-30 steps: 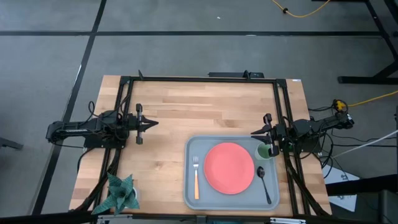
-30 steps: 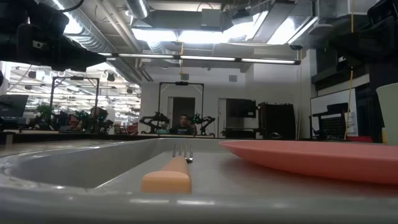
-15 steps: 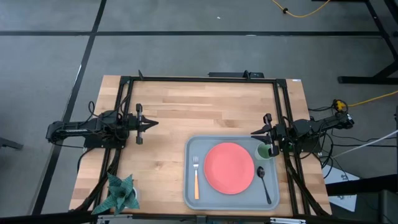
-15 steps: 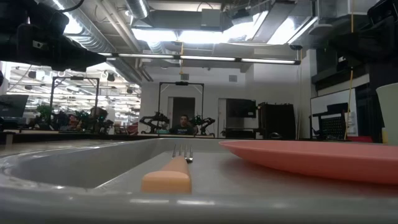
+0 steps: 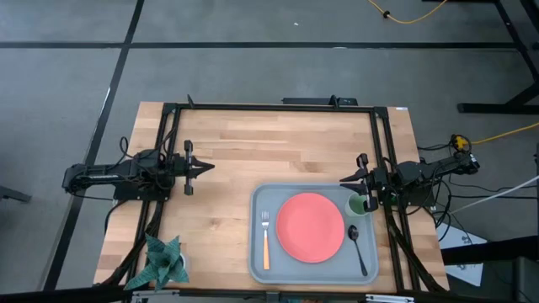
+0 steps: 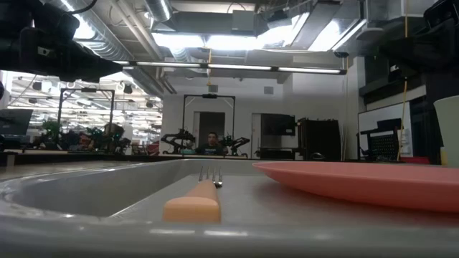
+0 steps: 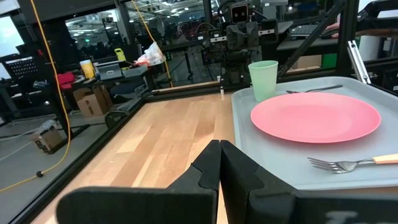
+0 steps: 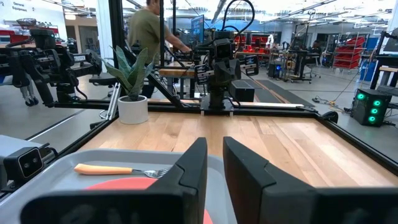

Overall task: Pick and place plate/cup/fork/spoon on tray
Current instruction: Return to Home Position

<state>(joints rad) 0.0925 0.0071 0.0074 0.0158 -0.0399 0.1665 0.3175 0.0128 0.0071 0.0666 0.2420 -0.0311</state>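
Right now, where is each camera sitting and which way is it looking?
High view: above, looking straight down at the table, both arms, the tray.
Low view: on the tray, looking level along the fork; no arm shows.
Left wrist view: behind the shut left gripper, facing the plate and cup.
Right wrist view: behind the right gripper, facing the left arm.
All four show the fork.

Grey floor (image 5: 67,34) with dark lines; bright ceiling lights (image 6: 215,39) overhead.

We see the tray (image 5: 313,269) holding the plate (image 5: 310,226), fork (image 5: 265,240) at nine o'clock, spoon (image 5: 358,247) at three, cup (image 5: 357,204) at two.
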